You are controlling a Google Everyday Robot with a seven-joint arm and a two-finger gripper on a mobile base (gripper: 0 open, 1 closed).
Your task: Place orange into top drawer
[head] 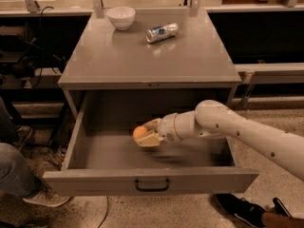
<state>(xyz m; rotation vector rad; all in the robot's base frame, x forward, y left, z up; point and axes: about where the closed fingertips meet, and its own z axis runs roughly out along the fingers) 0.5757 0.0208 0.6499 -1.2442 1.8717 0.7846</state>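
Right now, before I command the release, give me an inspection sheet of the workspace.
Surface: flat grey cabinet top, carrying the clutter below.
Job's things: small round orange fruit held inside the wide grey top drawer, which is pulled open; contact with the drawer floor cannot be told.
Clutter: white bowl and silver and blue can lying on its side, both at the back of the cabinet top.
Tool: the tool is inside the drawer, left of centre, shut on the fruit.
Cables: black cable hanging left of the cabinet.
Surroundings: person's leg in jeans left of the drawer; black shoe on the floor at right.
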